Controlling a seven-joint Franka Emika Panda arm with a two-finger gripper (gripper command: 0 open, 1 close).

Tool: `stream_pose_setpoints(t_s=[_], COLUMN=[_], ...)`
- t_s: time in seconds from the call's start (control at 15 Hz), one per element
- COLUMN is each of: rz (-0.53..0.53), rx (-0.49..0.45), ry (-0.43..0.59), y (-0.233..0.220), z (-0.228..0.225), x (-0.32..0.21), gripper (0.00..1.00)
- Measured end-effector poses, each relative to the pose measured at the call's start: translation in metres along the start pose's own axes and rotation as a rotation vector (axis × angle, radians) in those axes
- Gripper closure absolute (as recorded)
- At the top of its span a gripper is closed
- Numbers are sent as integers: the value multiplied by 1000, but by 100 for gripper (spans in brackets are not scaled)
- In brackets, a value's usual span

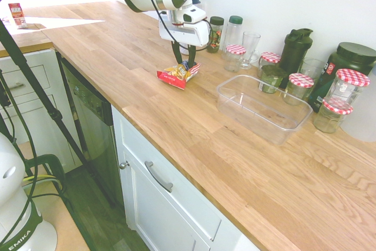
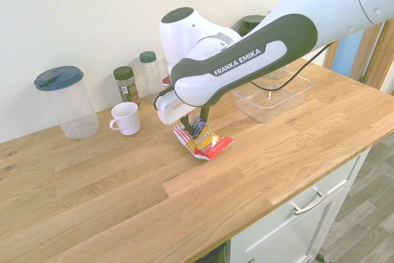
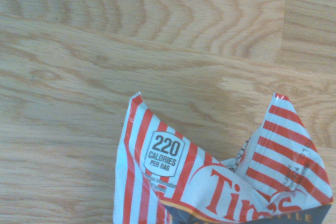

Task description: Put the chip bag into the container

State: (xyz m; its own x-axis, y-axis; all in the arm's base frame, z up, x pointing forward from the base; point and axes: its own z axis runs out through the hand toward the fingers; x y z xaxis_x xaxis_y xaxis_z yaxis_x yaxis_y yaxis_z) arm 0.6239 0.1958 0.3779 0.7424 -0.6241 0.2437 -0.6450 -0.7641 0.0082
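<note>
The gripper [image 1: 184, 63] points almost straight down over the chip bag [image 1: 178, 75], its dark fingers set to either side of the bag's middle; the jaws are around that part, though whether they have real purchase on it I cannot tell. The chip bag lies on the bench [image 1: 176, 127] with its red end splayed toward the front edge and its striped end raised beside the gripper; the wrist view shows that end buckled into two peaks. The container [image 1: 262, 109] stands well apart along the bench, open-topped and with nothing in it, with the checked-lid jars [image 1: 301, 87] just behind its far wall.

The risks, as I judge them: the foil is slick and air-filled, so a pinch on a thin fold could slip once lifted; a grip on the middle would leave the ends hanging, and a dangling end might catch the container's near wall; a carry that overshoots could knock the jars; a release too close to a wall could leave the chip bag draped over the rim.
</note>
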Motion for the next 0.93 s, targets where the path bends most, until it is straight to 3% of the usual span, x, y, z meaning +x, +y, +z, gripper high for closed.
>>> stream_pose_setpoints(t_s=[0.53, 0.93], rz=[-2, 17], rx=[12, 71], ry=[15, 70], y=[1, 19], z=[-10, -72], x=[3, 14], gripper=[100, 100])
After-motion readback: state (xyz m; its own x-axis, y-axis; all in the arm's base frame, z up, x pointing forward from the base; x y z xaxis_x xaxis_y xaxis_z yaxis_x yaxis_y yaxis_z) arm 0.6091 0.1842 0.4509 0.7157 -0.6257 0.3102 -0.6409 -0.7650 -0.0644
